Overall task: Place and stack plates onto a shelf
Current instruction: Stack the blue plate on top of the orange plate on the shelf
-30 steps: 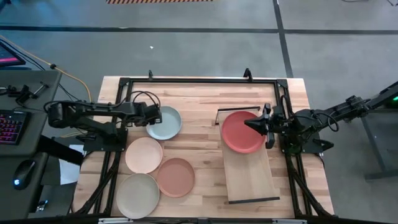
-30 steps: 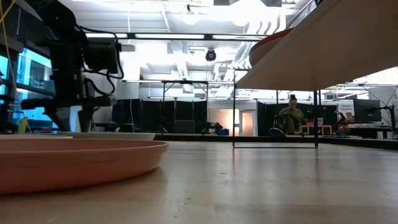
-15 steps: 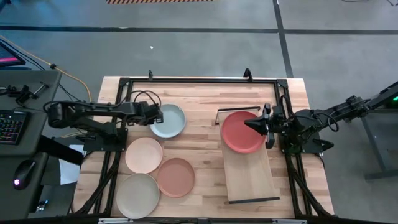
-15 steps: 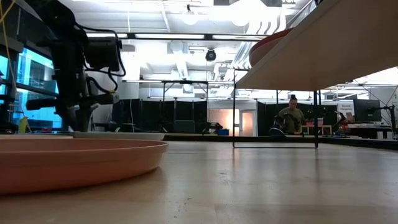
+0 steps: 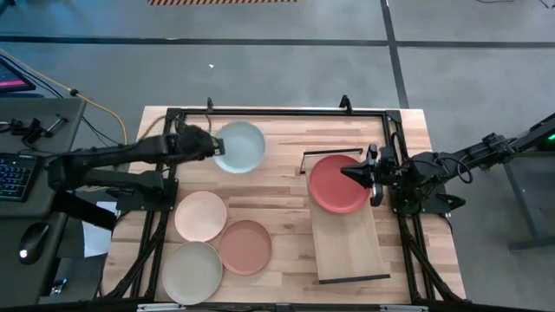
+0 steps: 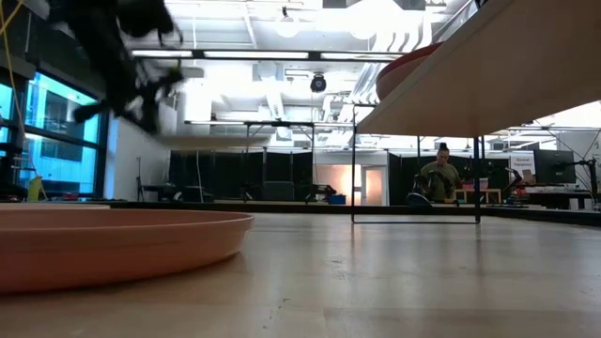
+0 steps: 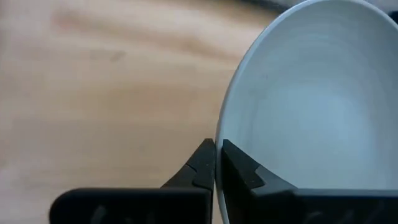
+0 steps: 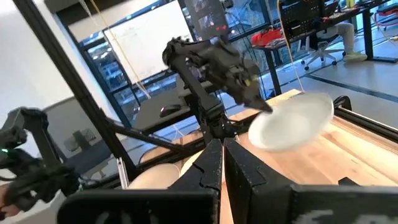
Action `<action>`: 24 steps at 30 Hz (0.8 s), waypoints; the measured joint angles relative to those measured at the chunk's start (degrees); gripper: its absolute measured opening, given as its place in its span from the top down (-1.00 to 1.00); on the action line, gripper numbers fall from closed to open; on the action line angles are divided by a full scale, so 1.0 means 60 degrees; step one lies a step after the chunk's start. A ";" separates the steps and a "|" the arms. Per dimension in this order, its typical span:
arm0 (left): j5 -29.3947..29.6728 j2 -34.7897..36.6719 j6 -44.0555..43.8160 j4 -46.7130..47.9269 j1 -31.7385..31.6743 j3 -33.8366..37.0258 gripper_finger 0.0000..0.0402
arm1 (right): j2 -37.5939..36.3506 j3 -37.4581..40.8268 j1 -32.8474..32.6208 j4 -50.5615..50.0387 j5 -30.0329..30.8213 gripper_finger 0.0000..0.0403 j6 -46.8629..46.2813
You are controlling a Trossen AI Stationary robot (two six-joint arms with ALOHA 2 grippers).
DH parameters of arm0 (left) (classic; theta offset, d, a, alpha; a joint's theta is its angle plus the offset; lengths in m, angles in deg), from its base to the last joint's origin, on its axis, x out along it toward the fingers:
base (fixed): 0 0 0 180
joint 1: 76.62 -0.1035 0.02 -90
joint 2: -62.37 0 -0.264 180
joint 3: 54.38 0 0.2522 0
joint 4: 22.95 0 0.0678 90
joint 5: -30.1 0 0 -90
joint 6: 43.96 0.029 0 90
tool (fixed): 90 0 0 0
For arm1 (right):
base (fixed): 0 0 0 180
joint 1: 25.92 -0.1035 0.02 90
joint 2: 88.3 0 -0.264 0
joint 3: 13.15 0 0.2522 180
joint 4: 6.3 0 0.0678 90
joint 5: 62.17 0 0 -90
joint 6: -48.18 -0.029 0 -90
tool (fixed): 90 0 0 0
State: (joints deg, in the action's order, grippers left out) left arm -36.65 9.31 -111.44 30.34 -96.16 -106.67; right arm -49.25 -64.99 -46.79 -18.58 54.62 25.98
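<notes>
The pale blue-grey plate [image 5: 241,146] hangs above the table's far left part, with my left gripper [image 5: 212,146] shut on it; the right wrist view also shows this plate [image 8: 292,121]. The red plate [image 5: 336,186] rests flat on the far end of the raised light-wood shelf [image 5: 351,247]. My right gripper [image 5: 345,173] is shut over the red plate's right side; I cannot tell whether it touches it. The peach plate [image 5: 200,216], the terracotta plate [image 5: 245,247] and the sage-cream plate [image 5: 192,272] lie flat on the table at near left. My left gripper pinches the pale blue-grey plate's rim [image 7: 219,134] on its left side, one finger on the inside of the plate [image 7: 242,174] and one on the outside [image 7: 199,169]. The fingers come from the table's left. The plate is lifted clear and sticks out from them toward the right.
A black metal frame [image 5: 277,113] runs around the tabletop's far and side edges. In the low view the shelf [image 6: 488,66] stands high above the tabletop, and the terracotta plate [image 6: 113,244] fills the near left. A person [image 6: 439,178] stands in the room far behind.
My left gripper has risen and gone toward the table's far edge, carrying the pale blue-grey plate. The plate lay on the table a second ago and is now lifted clear, a little farther right. My right arm has kept still.
</notes>
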 joint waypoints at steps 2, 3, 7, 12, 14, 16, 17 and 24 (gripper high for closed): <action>0.0010 0.0241 0.0624 -0.0046 0.0008 -0.0686 0.99 | -0.0003 0.0000 0.0001 0.0129 0.0103 1.00 -0.0039; 0.0016 0.0295 0.1008 -0.0064 0.0048 -0.1060 0.99 | 0.0000 0.0000 0.0001 0.0221 0.0163 1.00 0.0029; 0.0116 0.0193 0.2106 -0.0042 0.0406 -0.2290 0.99 | 0.0094 0.0000 0.0001 0.0538 0.0315 1.00 0.0553; 0.0548 -0.0194 0.2363 0.0010 0.0768 -0.2962 1.00 | 0.0193 0.0000 -0.0003 0.0541 0.0320 1.00 0.0710; 0.0554 -0.0389 0.2354 0.0037 0.0856 -0.3057 1.00 | 0.0190 0.0000 0.0001 0.0664 0.0324 1.00 0.0718; 0.0536 -0.0634 0.2290 -0.0146 0.1035 -0.3093 1.00 | 0.0189 0.0000 0.0000 0.1328 0.0345 1.00 0.0980; 0.0542 -0.0793 0.2327 -0.0450 0.1182 -0.3099 1.00 | 0.0183 0.0000 0.0001 0.1875 0.0351 1.00 0.1291; 0.0477 -0.2415 0.2600 -0.3958 0.2566 -0.3204 1.00 | 0.0064 0.0000 -0.0003 0.4596 0.0345 1.00 0.3869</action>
State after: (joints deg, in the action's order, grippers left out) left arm -33.79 -5.18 -95.83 6.60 -80.77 -125.89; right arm -48.87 -64.99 -46.80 9.00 56.69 49.20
